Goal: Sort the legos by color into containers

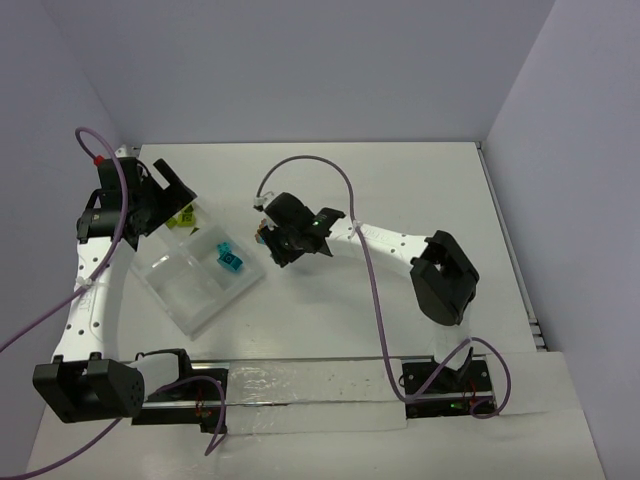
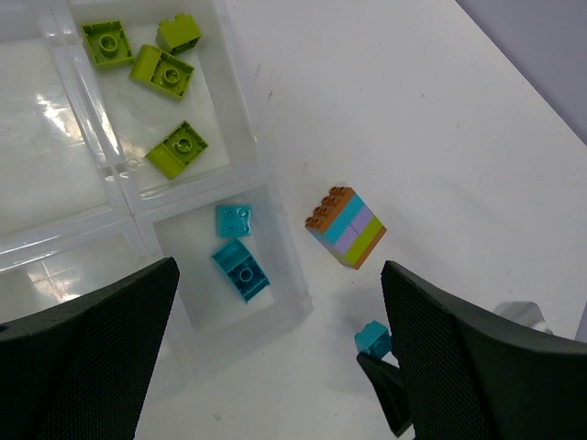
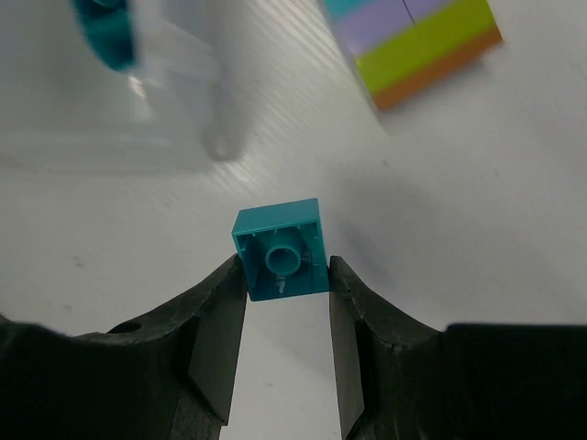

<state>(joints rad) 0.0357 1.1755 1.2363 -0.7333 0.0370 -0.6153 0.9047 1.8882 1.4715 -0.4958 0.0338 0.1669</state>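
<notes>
The clear four-compartment tray [image 1: 190, 300] lies left of centre. Its far compartment [image 2: 229, 110] holds several lime green bricks [image 2: 162, 71]. The adjoining compartment holds two teal bricks [image 2: 240, 269], also seen from the top [image 1: 229, 259]. A multicoloured stack [image 2: 346, 227] of orange, teal, purple and lime stands on the table just right of the tray. My right gripper [image 3: 286, 275] is shut on a single teal brick [image 3: 280, 249], just above the table to the right of the stack. My left gripper [image 2: 280, 367] is open and empty above the tray's far corner [image 1: 170, 200].
White table with walls at the back and sides. The tray's two near compartments [image 1: 170, 275] show no bricks. The right arm [image 1: 400, 245] stretches across the table's middle. A purple cable [image 1: 350, 190] loops over it. A rail [image 1: 310, 385] runs along the near edge.
</notes>
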